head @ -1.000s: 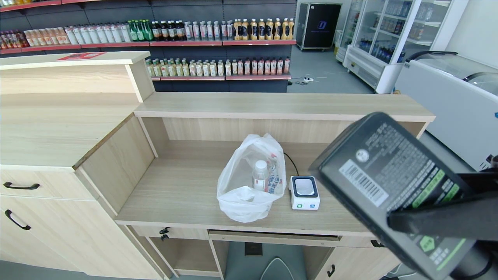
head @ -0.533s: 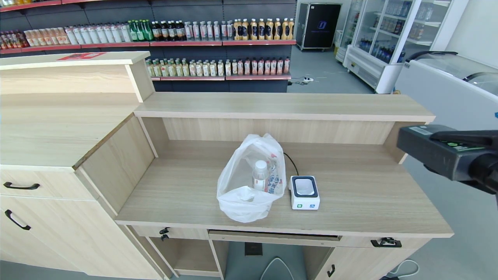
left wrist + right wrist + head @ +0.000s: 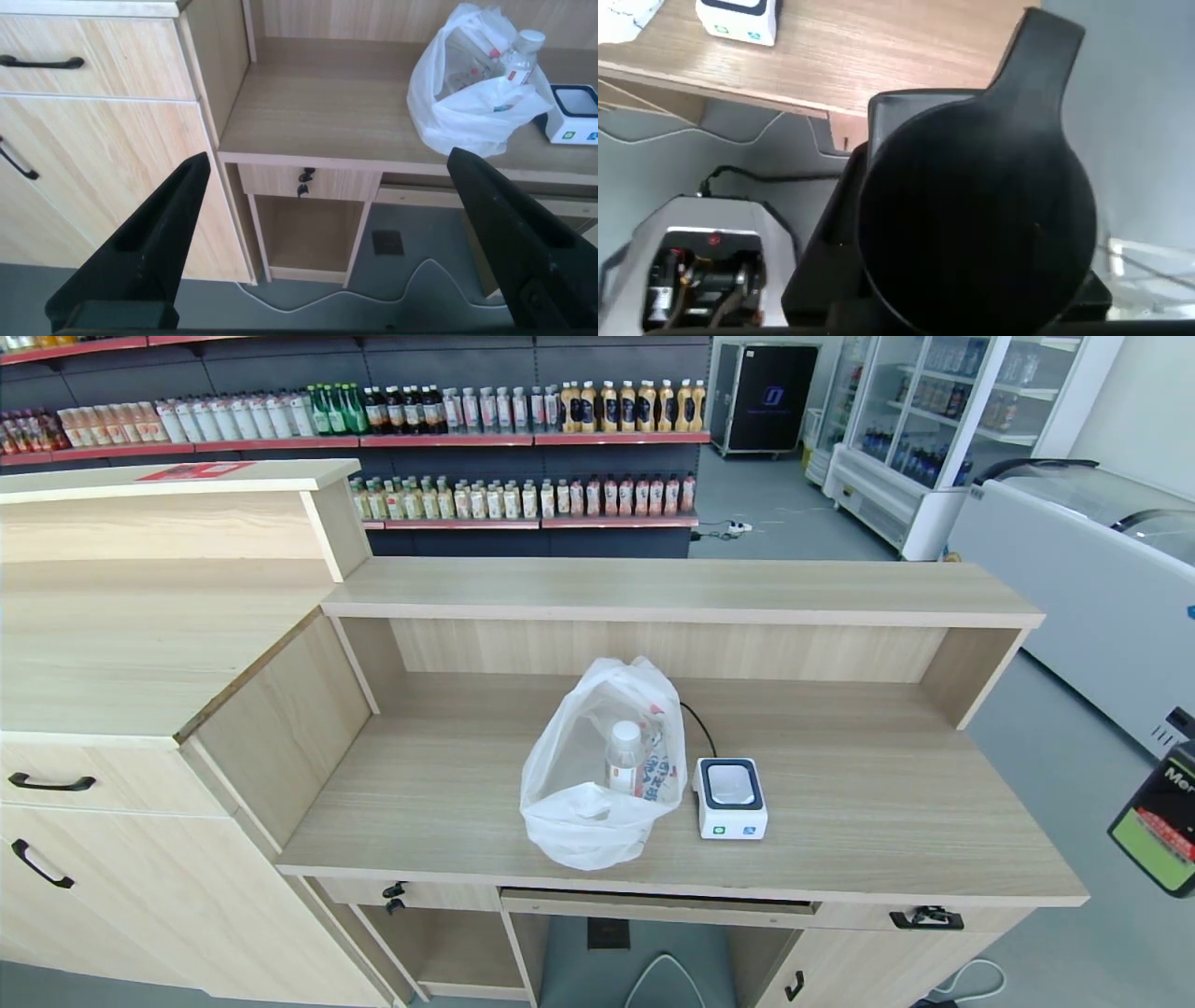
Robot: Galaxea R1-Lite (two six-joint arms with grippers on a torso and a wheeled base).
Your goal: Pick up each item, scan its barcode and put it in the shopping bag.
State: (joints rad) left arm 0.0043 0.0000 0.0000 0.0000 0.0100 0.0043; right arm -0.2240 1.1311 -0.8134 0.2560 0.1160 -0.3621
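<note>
Progress finding: the task is part done. The shopping bag (image 3: 579,821) stands with its mouth open at the middle of the table (image 3: 887,821) and already has goods in it. A dark package (image 3: 1158,831) with a green label hangs off the right end of the table, well apart from the bag. My right jaws are clamped on it, and the right wrist view shows one black finger lying across its edge. I cannot tell whether its barcode has been read, so I judge that presenting it to the scanner (image 3: 732,798), just right of the bag, and then bagging it are outstanding. Inside the bag a capped bottle (image 3: 625,761) stands upright next to something with red print that I cannot identify. My left jaws are spread wide with nothing between them, held low off the near left corner of the table. The table is pale wood grain with a raised ledge along its far side. Beyond it run long shelves (image 3: 467,439) of bottled drinks, with glass-door coolers (image 3: 934,420) and a chest freezer (image 3: 1074,569) to the far right. A thin cable (image 3: 700,728) trails from the scanner toward the far side.
</note>
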